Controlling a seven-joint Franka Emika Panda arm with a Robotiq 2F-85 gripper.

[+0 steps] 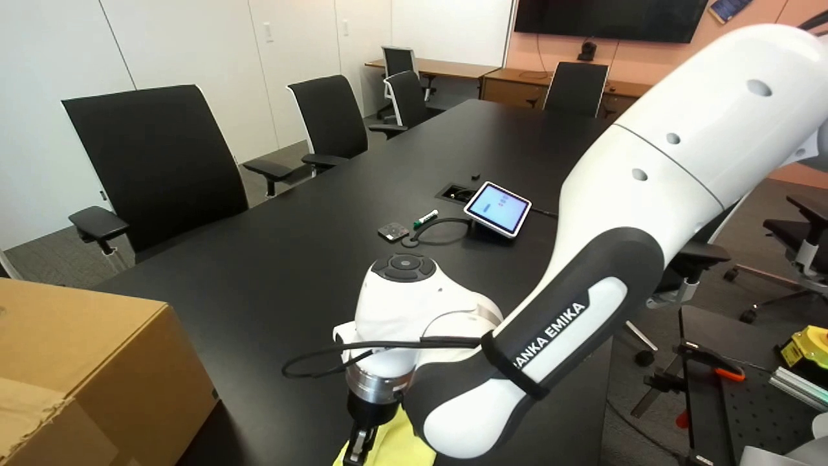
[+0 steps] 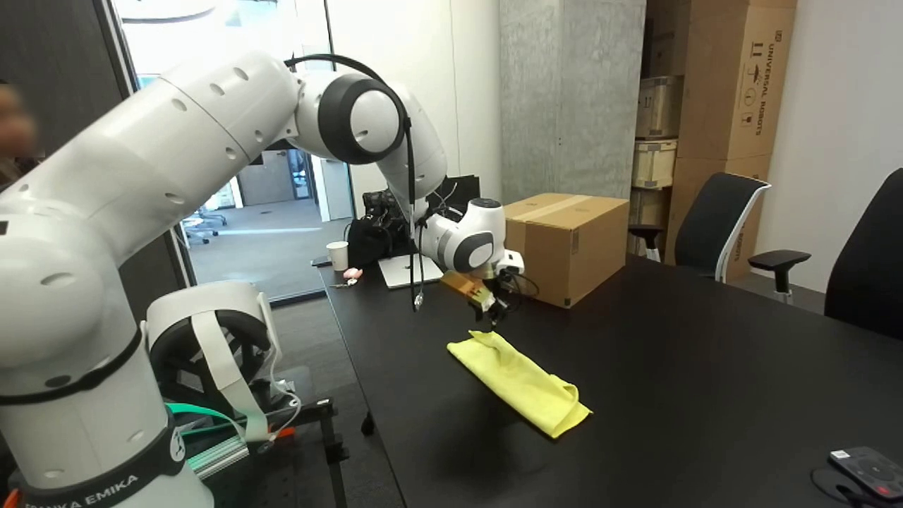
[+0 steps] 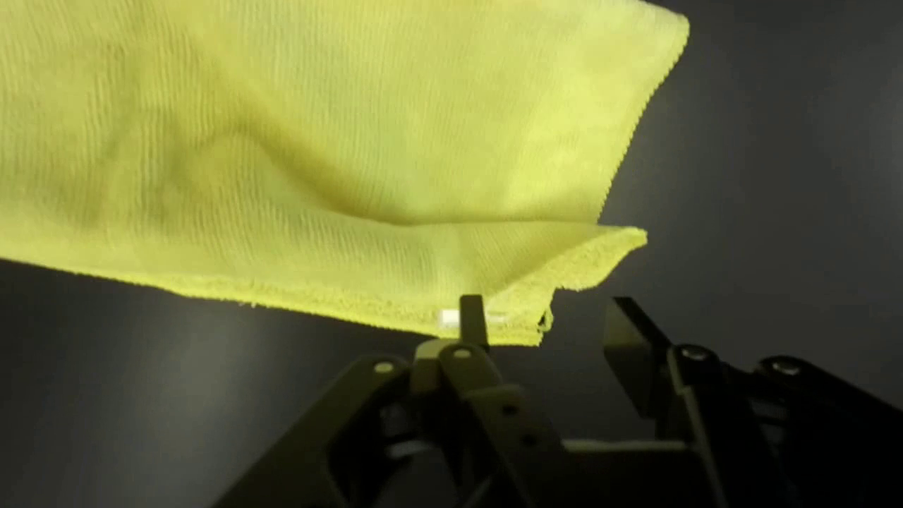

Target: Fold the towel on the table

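The towel, yellow and ribbed, lies on the black table just beyond the jaws, folded into a long strip. In the wrist view, a raised fold runs near its border closest to the jaws and ends in a small pointed flap; a white label shows just beside the picture-left finger. That finger overlaps the border in this view, while the picture-right finger stands against the dark table. The jaws of the gripper are spread, with a wide gap between the tips and nothing held; whether either tip touches the cloth cannot be told. A cardboard box stands beside the jaws, near but apart, in both exterior views. In an exterior view, a silver laptop lies to picture-left of the jaws, a white cup farther out on that side, and a dark device well apart at picture-right. In an exterior view, a lit tablet and a green-capped marker lie well beyond the jaws; office chairs line the table.
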